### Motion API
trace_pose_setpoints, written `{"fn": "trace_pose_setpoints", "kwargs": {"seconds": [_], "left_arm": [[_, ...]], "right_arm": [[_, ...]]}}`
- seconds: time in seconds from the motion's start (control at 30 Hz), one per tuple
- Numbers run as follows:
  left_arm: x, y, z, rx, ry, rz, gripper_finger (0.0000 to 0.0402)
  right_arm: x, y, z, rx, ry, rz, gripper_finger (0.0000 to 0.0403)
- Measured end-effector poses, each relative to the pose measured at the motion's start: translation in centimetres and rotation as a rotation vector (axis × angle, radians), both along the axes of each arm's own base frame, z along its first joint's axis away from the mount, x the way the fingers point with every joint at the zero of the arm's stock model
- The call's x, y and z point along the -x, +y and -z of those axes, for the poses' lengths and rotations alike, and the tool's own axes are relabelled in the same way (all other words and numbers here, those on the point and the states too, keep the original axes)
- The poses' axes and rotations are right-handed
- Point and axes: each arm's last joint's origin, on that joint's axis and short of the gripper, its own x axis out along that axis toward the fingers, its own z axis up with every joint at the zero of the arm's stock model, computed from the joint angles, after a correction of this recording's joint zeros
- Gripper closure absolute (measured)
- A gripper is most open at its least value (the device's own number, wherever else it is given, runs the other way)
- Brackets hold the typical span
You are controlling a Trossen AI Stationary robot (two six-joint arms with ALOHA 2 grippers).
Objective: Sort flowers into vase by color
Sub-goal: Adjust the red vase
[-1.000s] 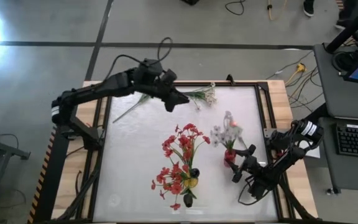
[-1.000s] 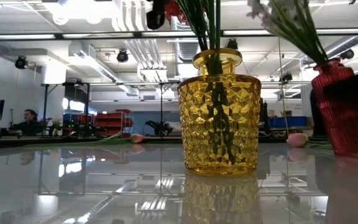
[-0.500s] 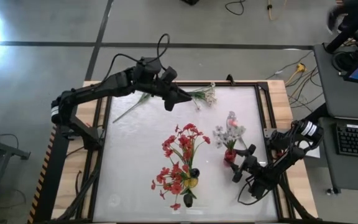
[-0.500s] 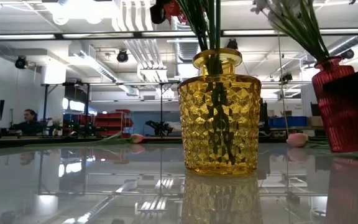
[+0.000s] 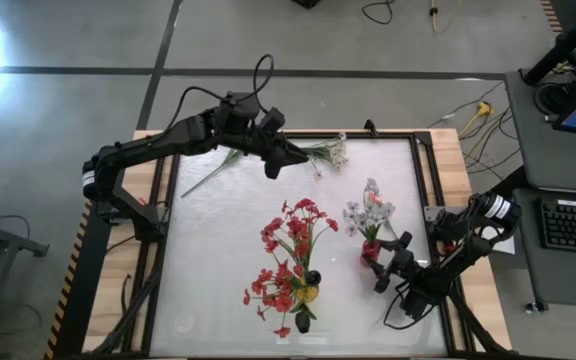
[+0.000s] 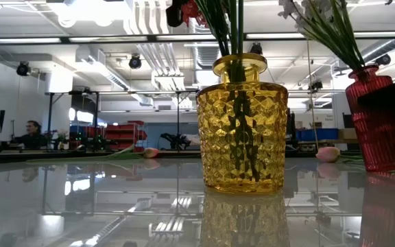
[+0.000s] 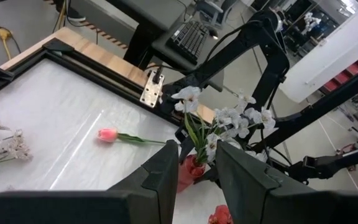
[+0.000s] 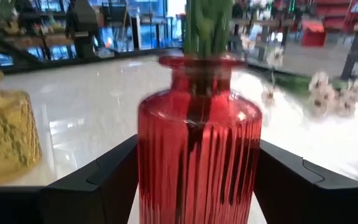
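Red vase shifted slightly, now more upright (low view); right gripper jaws widened slightly around it

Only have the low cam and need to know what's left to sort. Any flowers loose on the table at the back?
Observer: Yes. A white spray lies at the far edge, just past the left tool.
Operator: Yellow vase, I only see stems. What's in it?
Observer: Red blossoms, spread wide above the yellow vase.
Operator: Something dark is in front of the red vase. What is it?
Observer: The right tool, right up against the red vase.
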Motion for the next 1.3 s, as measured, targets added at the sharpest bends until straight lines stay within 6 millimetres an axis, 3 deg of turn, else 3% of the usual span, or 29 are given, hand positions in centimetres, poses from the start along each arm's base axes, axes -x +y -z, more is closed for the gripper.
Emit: {"fn": "trace_pose_setpoints", "kwargs": {"seconds": [0.6,0.87,1.3], "left_arm": [[0.0,0.0,0.0,0.007,0.002,-0.002,0.0303],[0.0,-0.2,0.2,0.014,0.015,0.029,0.0303],[-0.1,-3.1,-0.3,-0.047,-0.006,0.152,0.0303]], "right_arm": [[-0.1,0.2,-0.6,-0.026,0.051,0.001,0.0088],[-0.6,1.2,-3.7,-0.076,0.163,-0.043,0.0048],[0.6,0.0,-9.3,-0.327,0.308,-0.189,0.0044]]}}
